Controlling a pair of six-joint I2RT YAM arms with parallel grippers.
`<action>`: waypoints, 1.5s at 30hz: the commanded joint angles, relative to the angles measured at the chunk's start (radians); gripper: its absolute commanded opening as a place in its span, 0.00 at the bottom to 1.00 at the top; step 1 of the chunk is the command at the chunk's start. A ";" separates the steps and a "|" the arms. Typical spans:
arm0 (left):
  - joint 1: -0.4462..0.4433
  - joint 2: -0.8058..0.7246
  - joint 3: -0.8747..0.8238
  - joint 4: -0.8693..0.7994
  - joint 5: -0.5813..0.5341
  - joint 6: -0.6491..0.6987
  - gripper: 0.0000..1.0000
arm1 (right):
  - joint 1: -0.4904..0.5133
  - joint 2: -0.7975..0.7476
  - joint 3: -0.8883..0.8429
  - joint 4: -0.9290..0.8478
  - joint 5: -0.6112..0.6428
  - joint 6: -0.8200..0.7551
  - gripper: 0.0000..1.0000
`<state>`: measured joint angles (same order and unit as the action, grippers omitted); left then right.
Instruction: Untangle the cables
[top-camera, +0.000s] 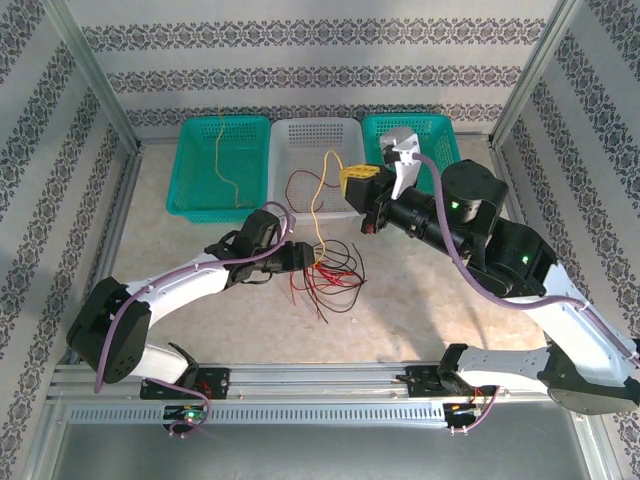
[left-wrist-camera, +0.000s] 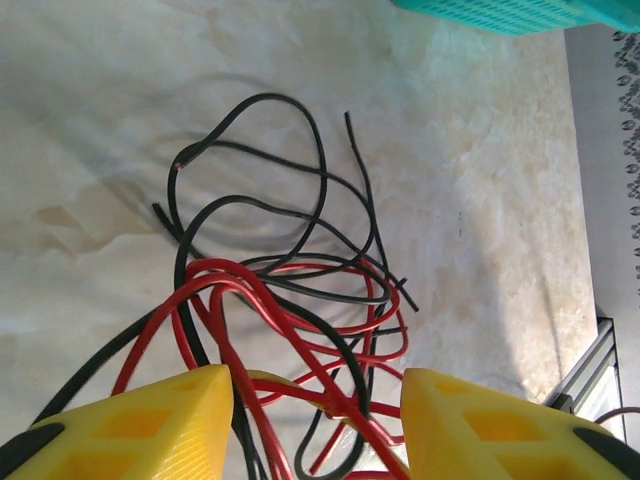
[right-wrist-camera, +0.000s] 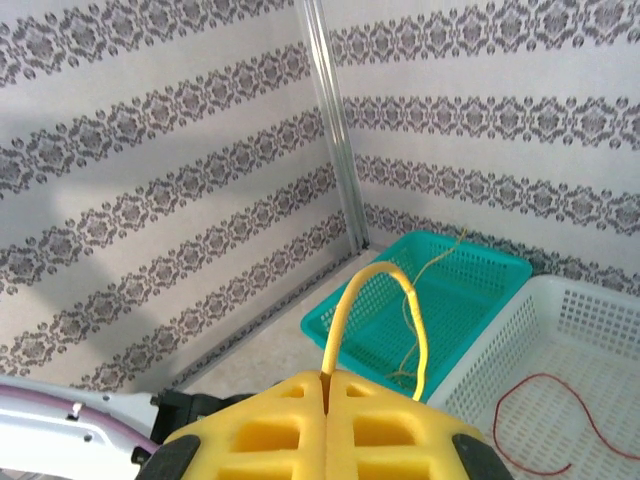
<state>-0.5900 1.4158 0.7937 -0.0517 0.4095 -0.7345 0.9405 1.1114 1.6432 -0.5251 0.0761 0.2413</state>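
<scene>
red and black cables (top-camera: 328, 272) lie in a loose tangle on the table (top-camera: 200, 330), just in front of the white basket (top-camera: 305, 140). we cannot count the strands. the left gripper (top-camera: 300, 255) sits at the tangle's left edge. on its wrist camera its yellow fingers (left-wrist-camera: 140, 420) stand apart, with red and black strands running between them. we count three baskets: the white one and a teal basket on each side, left (top-camera: 200, 160) and right (top-camera: 440, 130). the right arm (top-camera: 480, 230) hides part of the right one. the right gripper (top-camera: 358, 180), over the white basket's right edge, is pinched together on a yellow cable (top-camera: 319, 205). a second yellow cable (top-camera: 222, 150) lies in the left teal basket. one red cable (top-camera: 295, 185) lies in the white basket.
</scene>
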 joint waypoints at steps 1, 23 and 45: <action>-0.014 -0.019 -0.036 0.002 -0.029 -0.008 0.47 | 0.009 0.007 0.064 0.066 0.026 -0.049 0.00; -0.010 -0.013 -0.037 -0.069 -0.058 0.000 0.58 | 0.007 0.072 0.252 0.003 0.103 -0.139 0.00; 0.118 -0.248 0.095 -0.367 -0.103 0.052 0.66 | -0.130 0.086 -0.487 -0.062 -0.080 0.432 0.77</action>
<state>-0.5262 1.2274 0.8288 -0.2604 0.3588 -0.7326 0.8200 1.2110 1.1778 -0.5999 0.0235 0.5964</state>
